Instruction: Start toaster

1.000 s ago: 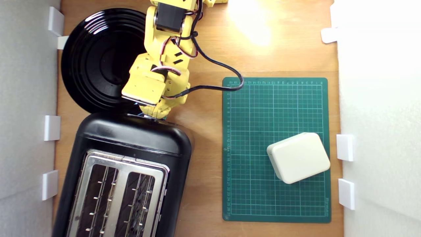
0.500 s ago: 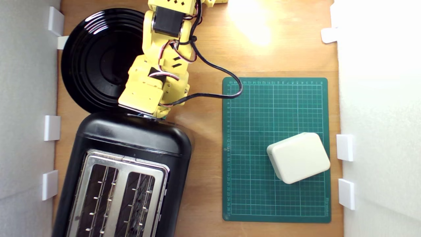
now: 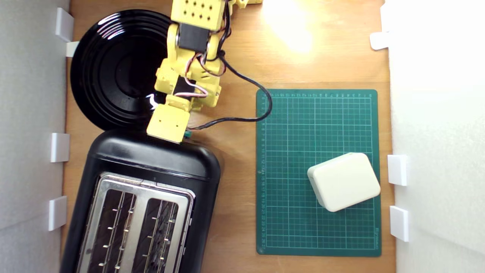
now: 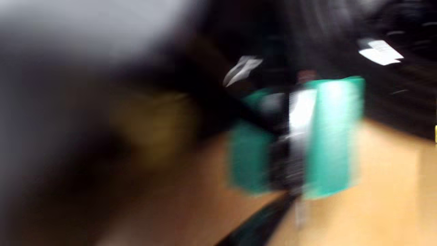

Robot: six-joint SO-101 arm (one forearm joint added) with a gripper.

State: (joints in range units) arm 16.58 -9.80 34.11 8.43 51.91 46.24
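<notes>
Your gripper (image 3: 185,135) sits at the toaster's end; its fingers are hidden under the wrist, so you cannot tell how the jaws stand.

Going left to right in the exterior view: a white wall with clips (image 3: 60,147) runs just beside the toaster (image 3: 144,201), which fills the lower left corner, and the black plate (image 3: 110,68) above touches it. You have bare wooden table (image 3: 235,182) beyond, then the green cutting mat (image 3: 318,125) carrying a cream box (image 3: 344,181), then another white wall. The wrist view is blurred teal and black.
</notes>
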